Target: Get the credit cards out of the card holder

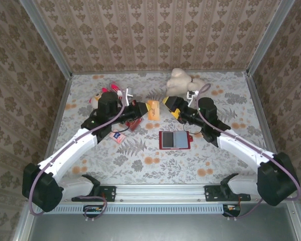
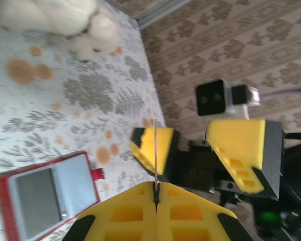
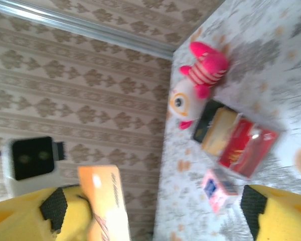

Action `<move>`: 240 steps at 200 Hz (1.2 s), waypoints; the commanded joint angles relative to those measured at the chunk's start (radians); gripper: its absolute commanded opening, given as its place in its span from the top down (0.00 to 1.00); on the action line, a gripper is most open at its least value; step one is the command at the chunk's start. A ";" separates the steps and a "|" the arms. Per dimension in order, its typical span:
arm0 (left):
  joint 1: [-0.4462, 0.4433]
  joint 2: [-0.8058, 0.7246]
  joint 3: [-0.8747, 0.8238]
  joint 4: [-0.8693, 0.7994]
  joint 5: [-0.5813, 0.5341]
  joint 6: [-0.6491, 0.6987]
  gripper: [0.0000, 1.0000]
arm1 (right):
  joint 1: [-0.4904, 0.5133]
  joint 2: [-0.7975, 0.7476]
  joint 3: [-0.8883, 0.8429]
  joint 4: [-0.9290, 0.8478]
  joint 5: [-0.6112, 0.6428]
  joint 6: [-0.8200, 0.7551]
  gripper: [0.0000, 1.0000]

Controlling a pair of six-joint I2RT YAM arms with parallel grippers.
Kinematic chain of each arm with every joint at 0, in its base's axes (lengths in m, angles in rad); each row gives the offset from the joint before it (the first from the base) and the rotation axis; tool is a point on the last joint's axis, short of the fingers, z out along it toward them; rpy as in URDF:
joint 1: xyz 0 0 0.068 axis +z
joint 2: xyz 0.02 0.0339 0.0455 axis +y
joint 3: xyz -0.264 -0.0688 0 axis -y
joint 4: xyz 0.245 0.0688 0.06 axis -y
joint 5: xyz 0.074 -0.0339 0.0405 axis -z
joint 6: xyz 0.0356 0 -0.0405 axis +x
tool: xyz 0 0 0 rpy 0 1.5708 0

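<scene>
On the floral-patterned table [image 1: 140, 165], the left arm [image 1: 75, 143] and the right arm [image 1: 241, 145] both reach in from the near edge toward the middle. A white plush toy [image 1: 180, 80] sits at the far edge. A pink striped toy [image 1: 95, 99] lies by the left arm's wrist.

The red card holder [image 1: 174, 140] lies open and flat between the arms, grey-blue pockets up, nearer than both grippers.

The left gripper [image 1: 143, 109] is clenched on the yellow-orange credit card [image 1: 153, 109], held flat above the table, clear of the card holder. Its yellow fingers [image 2: 190, 216] press together on the thin edge.

The right gripper [image 1: 170, 104] is just beside the card, jaws spread wide, grasping nothing. Contact with the card cannot be told.

A clear box [image 1: 134, 123] with red and tan contents and a small blue-and-red card [image 1: 118, 136] lie beside the left arm.
</scene>
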 commanded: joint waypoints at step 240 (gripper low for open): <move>0.290 0.432 0.385 -0.548 -0.190 1.191 1.00 | -0.060 -0.046 0.082 -0.482 0.148 -0.318 0.00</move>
